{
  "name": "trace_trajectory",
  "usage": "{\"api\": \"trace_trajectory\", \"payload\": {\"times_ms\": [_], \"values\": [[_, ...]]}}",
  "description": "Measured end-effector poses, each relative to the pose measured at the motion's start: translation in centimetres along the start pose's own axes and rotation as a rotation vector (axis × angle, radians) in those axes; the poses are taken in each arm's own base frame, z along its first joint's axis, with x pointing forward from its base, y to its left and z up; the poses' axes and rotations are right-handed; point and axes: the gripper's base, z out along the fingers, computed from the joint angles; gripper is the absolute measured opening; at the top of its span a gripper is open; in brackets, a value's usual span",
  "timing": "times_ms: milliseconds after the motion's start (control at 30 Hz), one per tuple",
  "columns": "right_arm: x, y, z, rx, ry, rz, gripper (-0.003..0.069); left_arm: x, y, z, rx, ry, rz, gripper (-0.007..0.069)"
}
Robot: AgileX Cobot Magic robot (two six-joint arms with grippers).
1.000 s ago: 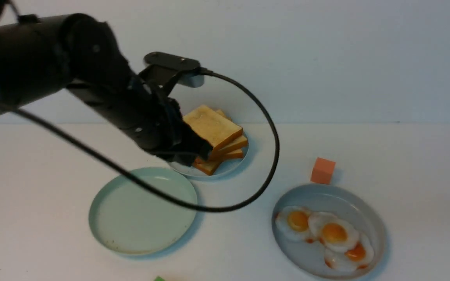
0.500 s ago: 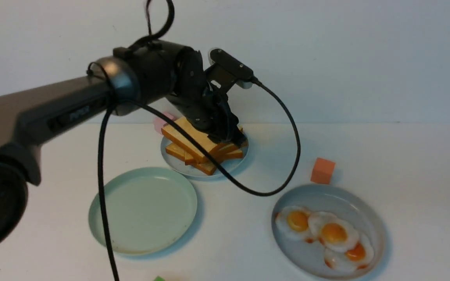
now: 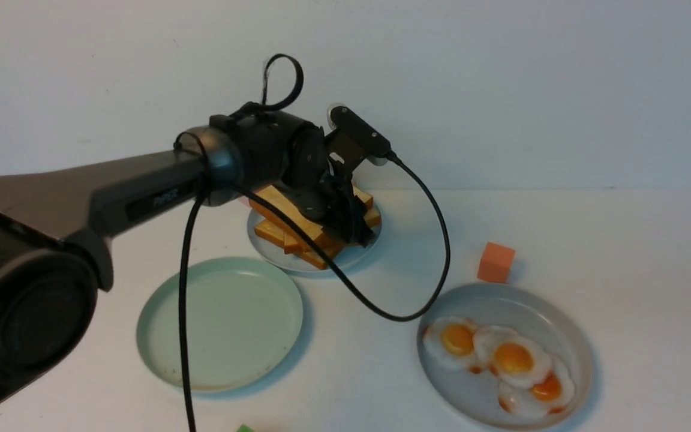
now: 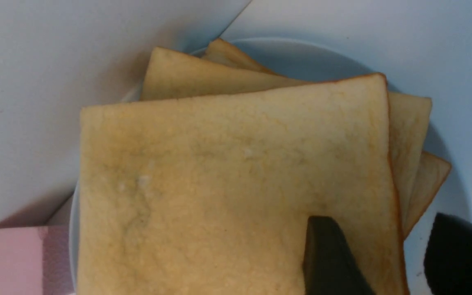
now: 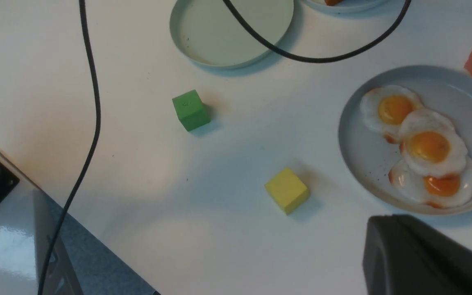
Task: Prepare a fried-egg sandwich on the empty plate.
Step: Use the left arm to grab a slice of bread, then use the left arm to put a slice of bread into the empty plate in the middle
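Observation:
A pile of plain toast slices (image 3: 279, 216) lies on a small grey-blue plate (image 3: 273, 252) at the back. My left gripper (image 3: 357, 231) is down at the pile's right side. In the left wrist view it (image 4: 387, 262) is open: one finger (image 4: 326, 254) lies over the top slice (image 4: 219, 184), the other (image 4: 457, 254) is off its edge, over the plate (image 4: 445, 180). The empty mint-green plate (image 3: 219, 324) sits front left. Three fried eggs (image 3: 510, 357) lie on a grey plate (image 3: 561, 324) at front right. Of my right gripper, one dark finger (image 5: 416, 258) shows.
An orange cube (image 3: 495, 262) stands behind the egg plate. A green cube (image 5: 191, 110) and a yellow cube (image 5: 287, 190) lie near the front. A pink block (image 4: 23, 258) sits beside the toast plate. The left arm's cable (image 3: 381, 300) loops over the table between the plates.
My left arm has stretched forward over the toast pile, and its gripper has come down on the pile's right side. The top slice has not moved. The plates and eggs have not moved.

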Motion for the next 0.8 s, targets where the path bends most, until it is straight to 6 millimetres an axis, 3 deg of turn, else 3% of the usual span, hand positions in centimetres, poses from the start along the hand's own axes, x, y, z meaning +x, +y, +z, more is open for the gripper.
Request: {"api": "trace_trajectory", "payload": {"times_ms": [67,300,533,800], "values": [[0.0,0.0,0.0,-0.005,-0.001,0.003,0.0018,0.0,0.0,0.1,-0.004,-0.001,0.007,0.0277],[0.0,0.1,0.0,-0.010,-0.001,0.005,0.0022,0.0,0.0,0.1,-0.019,0.001,0.038,0.0015],[0.0,0.1,0.0,-0.013,-0.002,0.007,0.0029,-1.1,0.6,-1.0,-0.030,-0.003,0.040,-0.0003],[0.0,0.1,0.0,-0.013,-0.002,0.007,0.0038,-4.3,2.3,-11.6,-0.059,-0.065,-0.039,-0.0003]]}}
